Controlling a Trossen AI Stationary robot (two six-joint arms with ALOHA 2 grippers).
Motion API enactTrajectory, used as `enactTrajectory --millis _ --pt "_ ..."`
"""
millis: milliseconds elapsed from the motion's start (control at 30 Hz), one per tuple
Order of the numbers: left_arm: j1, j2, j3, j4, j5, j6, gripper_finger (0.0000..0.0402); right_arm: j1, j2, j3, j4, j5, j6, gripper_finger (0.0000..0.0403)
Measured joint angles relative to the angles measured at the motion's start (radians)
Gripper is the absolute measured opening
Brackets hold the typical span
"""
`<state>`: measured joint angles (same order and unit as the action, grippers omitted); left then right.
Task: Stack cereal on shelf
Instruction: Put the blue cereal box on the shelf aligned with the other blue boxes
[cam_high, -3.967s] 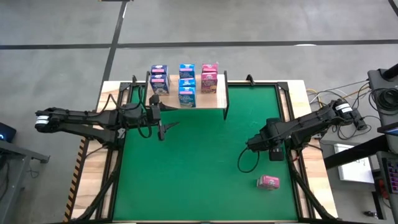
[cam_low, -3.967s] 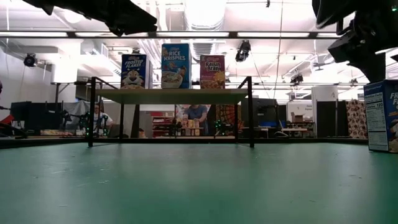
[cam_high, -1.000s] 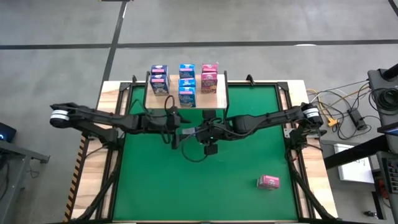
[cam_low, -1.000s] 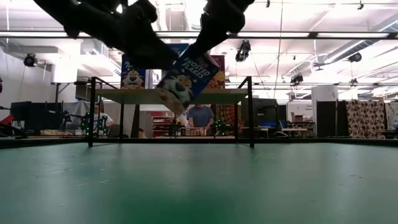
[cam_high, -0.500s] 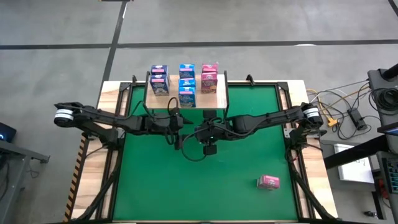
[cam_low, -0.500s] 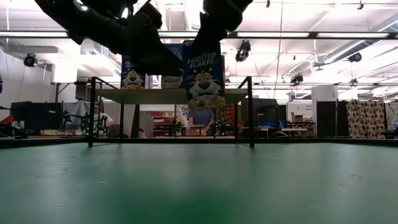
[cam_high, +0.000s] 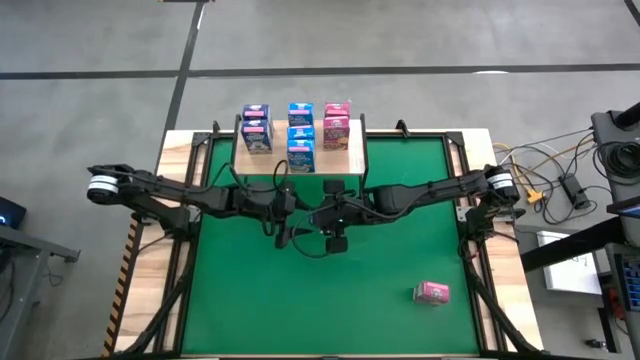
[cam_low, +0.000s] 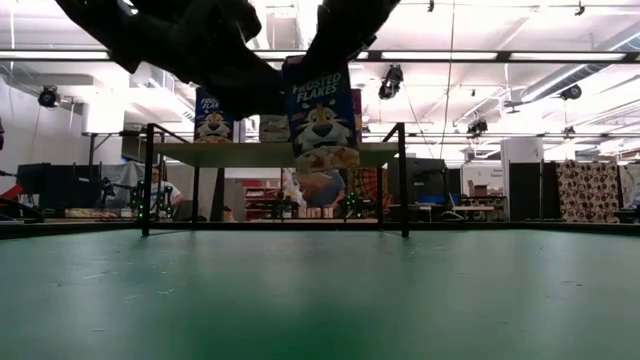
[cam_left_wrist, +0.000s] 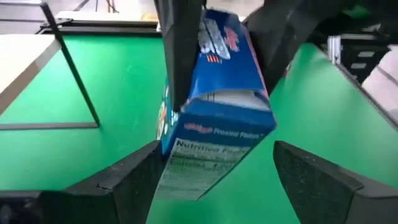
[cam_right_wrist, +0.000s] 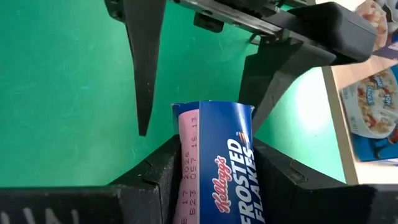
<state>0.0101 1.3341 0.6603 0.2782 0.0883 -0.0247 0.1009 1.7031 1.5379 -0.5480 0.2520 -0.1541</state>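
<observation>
1. Between the two pincers, above the green mat (cam_high: 400, 250), hangs the blue Frosted Flakes box (cam_low: 320, 115), clenched by the right gripper (cam_right_wrist: 214, 165).
2. The left gripper (cam_left_wrist: 214, 168) stands released, fingers straddling the box; close squarely before the right lets go.
3. The shelf (cam_high: 352, 160) lies just beyond both.

Robotics lab or workshop, large open hall. Exposed ceiling (cam_low: 330, 30) with ducts, strip lights, hanging cables. Grey concrete floor (cam_high: 400, 40) around wooden test table (cam_high: 505, 290) with green mat (cam_high: 300, 300). Desks, monitors, shelving in background; person (cam_low: 322, 190) standing there, probably at workbench. Loose cabling, equipment (cam_high: 620, 150) beside table.
</observation>
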Motion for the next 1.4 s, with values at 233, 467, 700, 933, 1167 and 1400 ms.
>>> enactTrajectory --millis 233,467,700,933,1167,1400 --pt "0.001 0.006 0.0 0.062 -0.039 -0.004 0.0308 -0.001 0.0 0.0 0.051 -0.011 0.002 0.0148" --pt "0.001 0.019 0.0 0.064 -0.047 -0.003 0.0285 -0.001 0.0 0.002 0.113 -0.021 0.003 0.0148" --pt "-0.001 0.018 0.0 0.054 -0.051 0.001 0.0203 0.0 0.0 0.005 0.117 -0.023 0.025 0.0161" --pt "-0.001 0.017 0.0 0.054 -0.052 0.001 0.0142 0.0 0.0 0.012 0.117 -0.021 0.029 0.0213" --pt "0.0 -0.002 -0.001 0.051 -0.053 0.005 0.0146 0.002 -0.031 0.064 0.095 -0.025 0.014 0.0242" --pt "0.0 -0.11 -0.001 -0.011 -0.052 0.008 0.0148 0.002 -0.165 0.061 0.051 -0.024 0.0 0.0239"
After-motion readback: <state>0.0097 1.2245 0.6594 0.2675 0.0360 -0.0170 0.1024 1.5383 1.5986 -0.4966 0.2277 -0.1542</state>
